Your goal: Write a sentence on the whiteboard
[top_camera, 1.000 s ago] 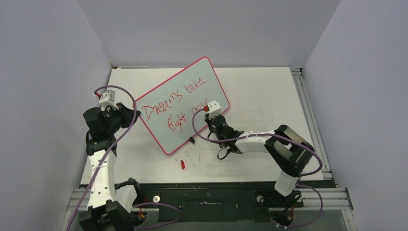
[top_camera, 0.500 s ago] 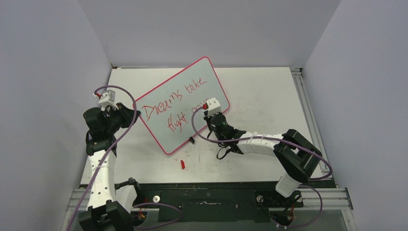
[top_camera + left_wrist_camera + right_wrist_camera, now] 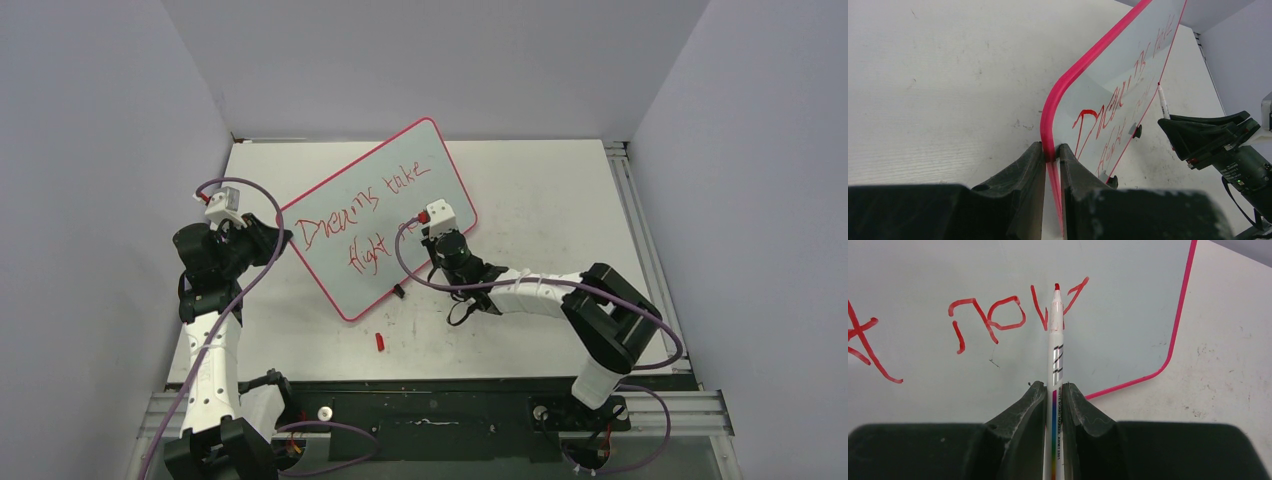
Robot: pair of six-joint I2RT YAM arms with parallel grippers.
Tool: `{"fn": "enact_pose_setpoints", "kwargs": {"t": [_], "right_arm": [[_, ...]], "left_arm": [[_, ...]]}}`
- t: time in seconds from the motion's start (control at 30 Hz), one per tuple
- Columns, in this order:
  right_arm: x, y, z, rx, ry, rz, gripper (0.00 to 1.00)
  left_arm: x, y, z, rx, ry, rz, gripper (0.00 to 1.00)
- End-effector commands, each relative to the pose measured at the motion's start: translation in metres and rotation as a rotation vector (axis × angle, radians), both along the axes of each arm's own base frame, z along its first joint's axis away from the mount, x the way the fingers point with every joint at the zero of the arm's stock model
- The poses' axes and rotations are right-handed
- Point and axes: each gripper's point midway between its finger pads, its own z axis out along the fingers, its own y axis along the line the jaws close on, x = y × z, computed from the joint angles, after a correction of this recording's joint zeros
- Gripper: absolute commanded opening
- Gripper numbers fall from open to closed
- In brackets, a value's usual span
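The whiteboard [image 3: 375, 215] stands tilted on the table, pale with a pink rim, red writing "Dreams take flight now" on it. My left gripper [image 3: 275, 235] is shut on the board's left rim [image 3: 1050, 145]. My right gripper [image 3: 425, 235] is shut on a white marker [image 3: 1055, 355] with a red tip. The tip sits at the middle of the "w" of "now" [image 3: 1058, 302], at the board's lower right part. The board's two black clip feet [image 3: 1135, 131] show in the left wrist view. The marker [image 3: 1163, 102] also shows there.
A red marker cap [image 3: 380, 341] lies on the white table [image 3: 560, 200] in front of the board. A rail [image 3: 640, 230] runs along the table's right edge. Grey walls close in on both sides and the back.
My right gripper has moved a little up along the board, with the marker tracing the last letter of "now". The left gripper and board have not moved.
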Motion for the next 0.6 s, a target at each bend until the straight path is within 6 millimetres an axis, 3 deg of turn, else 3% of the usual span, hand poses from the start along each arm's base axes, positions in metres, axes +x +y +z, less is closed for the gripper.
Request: {"fn": "enact_pose_setpoints", "kwargs": {"t": [0.0, 0.57], "right_arm": [[0.011, 0.008, 0.017, 0.035, -0.033, 0.006, 0.05], [0.017, 0.009, -0.001, 0.013, 0.008, 0.018, 0.05]], "left_arm": [[-0.002, -0.009, 0.006, 0.001, -0.015, -0.045, 0.13], [-0.002, -0.009, 0.006, 0.0, -0.014, -0.045, 0.13]]}}
